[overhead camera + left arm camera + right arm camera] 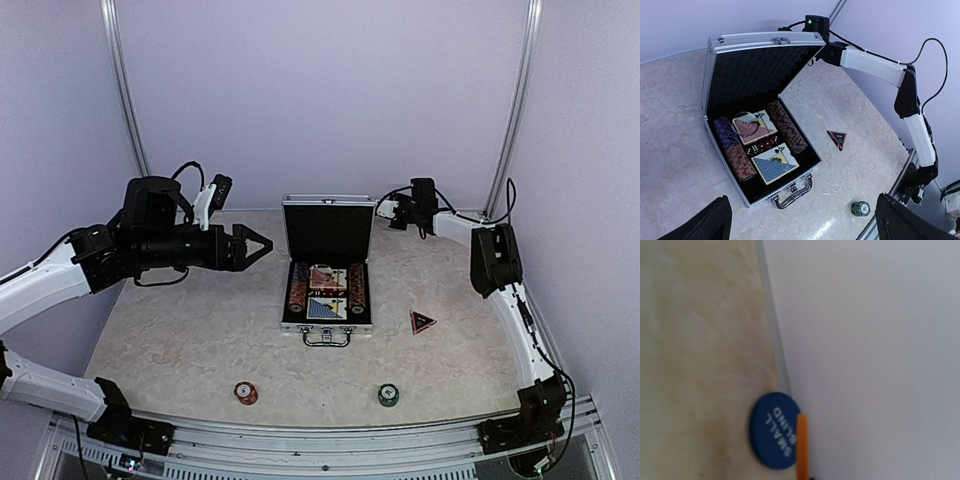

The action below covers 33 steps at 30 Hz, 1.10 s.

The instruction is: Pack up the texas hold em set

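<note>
Standing open in the middle of the bench (180,340), the case (300,327) has its lid (328,230) upright and its handle (327,338) turned to the arms. Inside it lie two rows of chips (735,150), one along each side wall. Between them are the red deck (754,129) at the lid side and the blue deck (774,167) at the handle side, with dice (760,147) between the decks. The triangle marker (422,321) lies flat on the bench, right of the case and apart from it. Near the front edge stand a red chip stack (246,393) and a green chip stack (388,396), well apart from each other. The left arm (150,245) hangs above the bench, left of the lid; the left jaws are spread wide and hold nothing. The right arm (495,260) reaches to the far right corner, just beside the lid. The right jaws are closed, but whether they pinch something cannot be told. In the right wrist view a blue disc (772,437) marked SMALL BLIND lies at the bench edge against the wall, with an orange strip (802,447) in front of it.
</note>
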Tool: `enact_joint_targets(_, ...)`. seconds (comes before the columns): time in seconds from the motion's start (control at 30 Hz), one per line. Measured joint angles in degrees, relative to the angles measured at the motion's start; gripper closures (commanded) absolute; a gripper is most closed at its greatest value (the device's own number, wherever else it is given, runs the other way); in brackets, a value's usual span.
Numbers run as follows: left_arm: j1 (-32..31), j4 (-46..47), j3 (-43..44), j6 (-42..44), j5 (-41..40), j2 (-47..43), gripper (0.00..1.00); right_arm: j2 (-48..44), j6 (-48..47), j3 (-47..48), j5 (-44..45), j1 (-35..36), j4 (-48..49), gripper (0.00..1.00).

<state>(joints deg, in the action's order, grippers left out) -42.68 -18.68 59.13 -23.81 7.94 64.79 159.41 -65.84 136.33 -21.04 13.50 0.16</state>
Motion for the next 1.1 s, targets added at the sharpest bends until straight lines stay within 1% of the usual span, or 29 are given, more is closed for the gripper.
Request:
enact_joint_targets(0.27,0.76,-2.43,1.36,-1.05,-1.16,1.18,0.01,0.74,-8.20,1.75,-0.35,-0.46,2.95,1.00)
enact_joint_targets(0.6,2.27,-4.90,1.38,-2.08,-2.51,1.25,0.01,2.14,-17.42,0.68,-1.33,-0.55,4.85,1.00)
enact_joint_targets(1.1,7.65,-4.90,0.33,-2.12,-1.22,2.32,0.01,2.82,-29.44,-2.73,-3.06,-0.79,5.81,1.00)
